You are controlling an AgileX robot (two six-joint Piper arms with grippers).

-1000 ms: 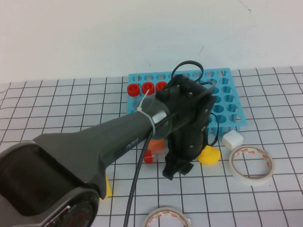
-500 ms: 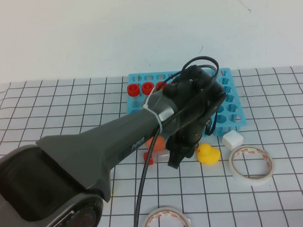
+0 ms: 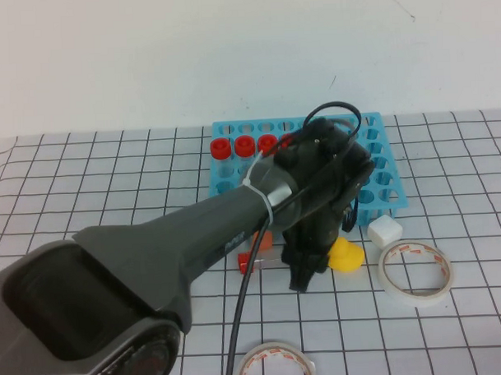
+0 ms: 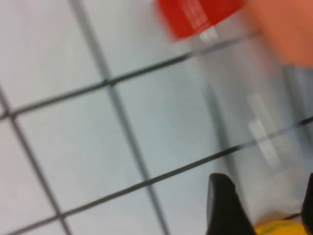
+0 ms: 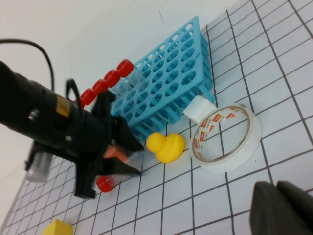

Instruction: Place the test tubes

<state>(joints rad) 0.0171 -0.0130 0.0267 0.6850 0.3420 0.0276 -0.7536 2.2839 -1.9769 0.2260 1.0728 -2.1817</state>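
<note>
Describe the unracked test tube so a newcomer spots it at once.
Start at the blue rack; the right gripper sits shut, off to the right. Just in front of the rack, beside the yellow duck, the left gripper hangs with fingers spread over the test tube. Unlike the red-capped tubes standing in the rack, it lies flat on the table.

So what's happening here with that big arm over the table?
The robot's left hand is down at the table, open around a red-capped test tube lying beside a yellow duck. Several other tubes already stand in the blue rack behind. The right hand is shut and parked off to the side, holding nothing.
</note>
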